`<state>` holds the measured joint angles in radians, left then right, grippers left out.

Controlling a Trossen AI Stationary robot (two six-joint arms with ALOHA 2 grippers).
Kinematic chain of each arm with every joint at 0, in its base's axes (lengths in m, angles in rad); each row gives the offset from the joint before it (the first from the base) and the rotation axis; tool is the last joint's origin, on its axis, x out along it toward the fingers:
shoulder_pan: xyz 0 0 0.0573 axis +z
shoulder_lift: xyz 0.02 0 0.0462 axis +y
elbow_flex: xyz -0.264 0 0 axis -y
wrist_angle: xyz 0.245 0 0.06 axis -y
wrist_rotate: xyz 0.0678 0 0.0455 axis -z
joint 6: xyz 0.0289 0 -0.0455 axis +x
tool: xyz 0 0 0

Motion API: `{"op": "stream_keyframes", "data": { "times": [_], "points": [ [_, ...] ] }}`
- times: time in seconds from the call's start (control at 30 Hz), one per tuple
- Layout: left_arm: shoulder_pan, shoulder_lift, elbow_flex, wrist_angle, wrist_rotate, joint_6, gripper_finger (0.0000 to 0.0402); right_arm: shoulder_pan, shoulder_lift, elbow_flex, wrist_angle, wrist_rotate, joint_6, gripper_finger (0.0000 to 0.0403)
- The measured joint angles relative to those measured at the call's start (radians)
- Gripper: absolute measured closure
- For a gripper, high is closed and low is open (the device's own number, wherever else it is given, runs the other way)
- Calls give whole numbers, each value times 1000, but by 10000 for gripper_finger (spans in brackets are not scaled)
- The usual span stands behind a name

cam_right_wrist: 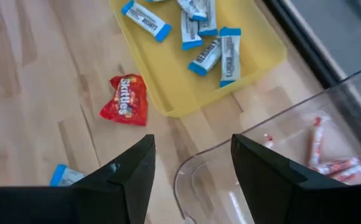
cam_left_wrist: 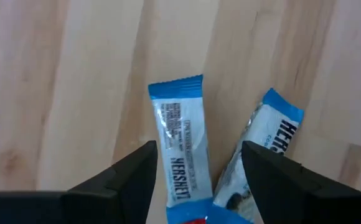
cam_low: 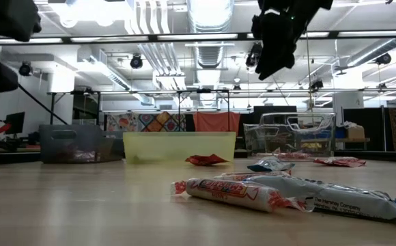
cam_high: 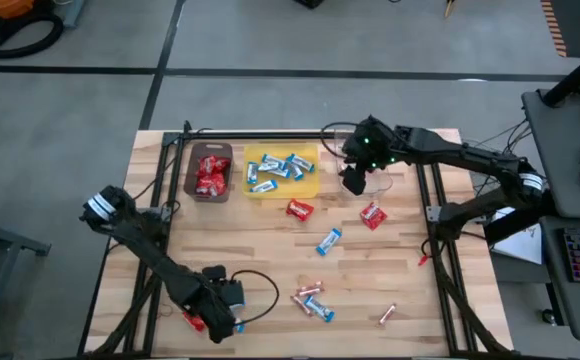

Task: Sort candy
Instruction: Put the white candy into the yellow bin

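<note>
Left tool (cam_high: 213, 318) sat low at the frame's lower left, fingers spread over two blue bars (cam_left_wrist: 179, 149) on the tabletop (cam_high: 270, 255), gripping nothing. Right tool (cam_high: 355, 180) hung above the clear bin (cam_right_wrist: 280, 168) at upper center-right, fingers spread and empty. Brown bin (cam_high: 212, 172) held red packets, yellow bin (cam_high: 282, 172) held blue bars, clear bin held pink sticks (cam_right_wrist: 330, 165). Loose candy (cam_high: 330, 241) lay scattered mid and lower tabletop; a red packet (cam_right_wrist: 126, 102) lay just beside the yellow bin.
</note>
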<state>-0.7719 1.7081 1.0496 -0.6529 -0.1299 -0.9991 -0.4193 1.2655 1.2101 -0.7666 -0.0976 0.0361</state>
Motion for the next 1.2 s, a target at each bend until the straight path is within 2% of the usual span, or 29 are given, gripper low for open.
{"op": "stream_keyframes", "data": {
  "times": [0.1,0.47,1.03,1.2],
  "points": [
    [0,35,5,0,8,-11,195,37,-9,0,0,44,11,202],
    [0,74,4,-25,8,-38,247,94,-13,0,0,48,20,202],
    [1,70,4,-66,-32,46,392,159,-13,-2,-6,47,17,202],
    [2,41,1,-77,-43,52,395,179,-13,-7,-6,47,17,202]
  ]
}}
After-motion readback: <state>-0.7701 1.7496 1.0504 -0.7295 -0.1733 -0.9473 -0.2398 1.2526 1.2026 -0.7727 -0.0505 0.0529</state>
